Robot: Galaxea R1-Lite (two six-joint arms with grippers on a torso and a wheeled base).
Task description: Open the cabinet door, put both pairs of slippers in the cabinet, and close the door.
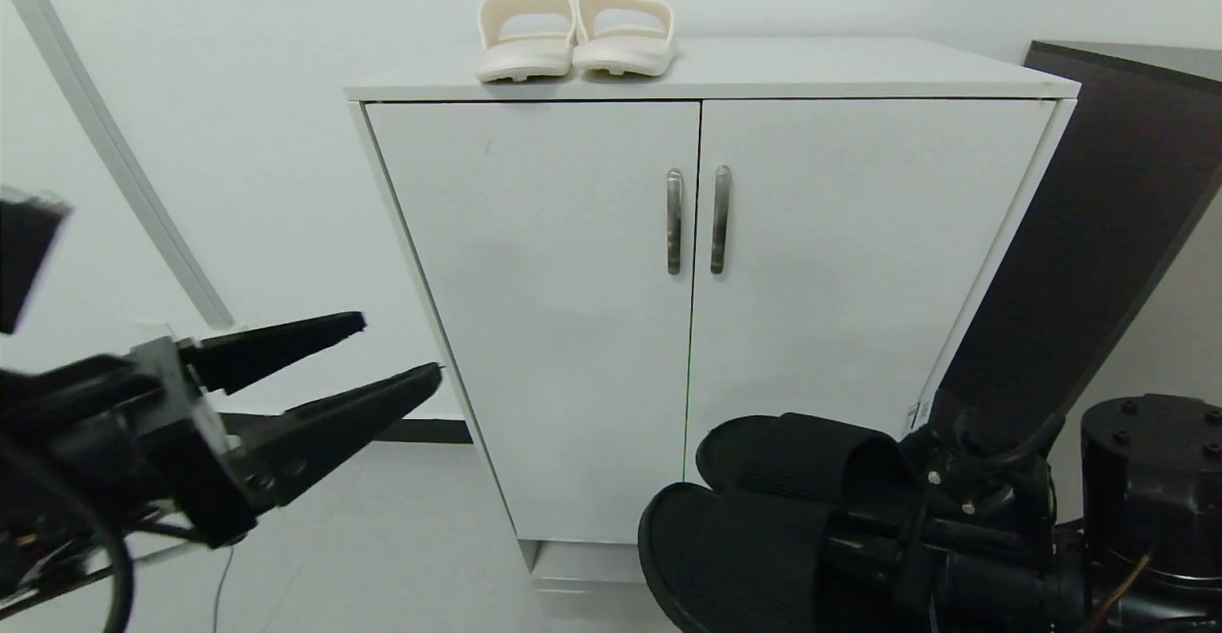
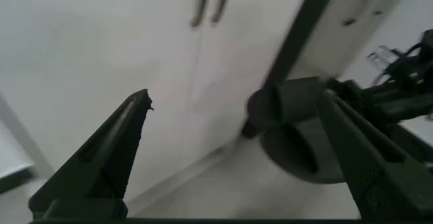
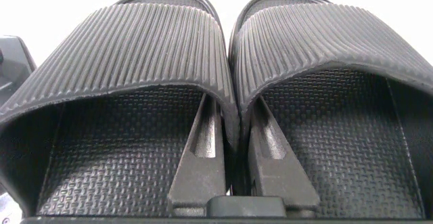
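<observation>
2 black slippers (image 1: pixel 764 518) are pinched by the right gripper (image 3: pixel 232 112), toes pointed away from it; the left gripper (image 1: pixel 401 347) is seen with jaws spread wide.

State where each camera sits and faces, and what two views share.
Head view: on the head, facing forward and down at the shut cabinet with cream slippers on top; left gripper at left, right arm lower right.
Left wrist view: on the left wrist, facing along its open fingers toward the cabinet doors.
Right wrist view: on the right wrist, facing along the right gripper's fingers, clamped on the black slippers.
Shared: head and left wrist views both show the door handles and black slippers.
</observation>
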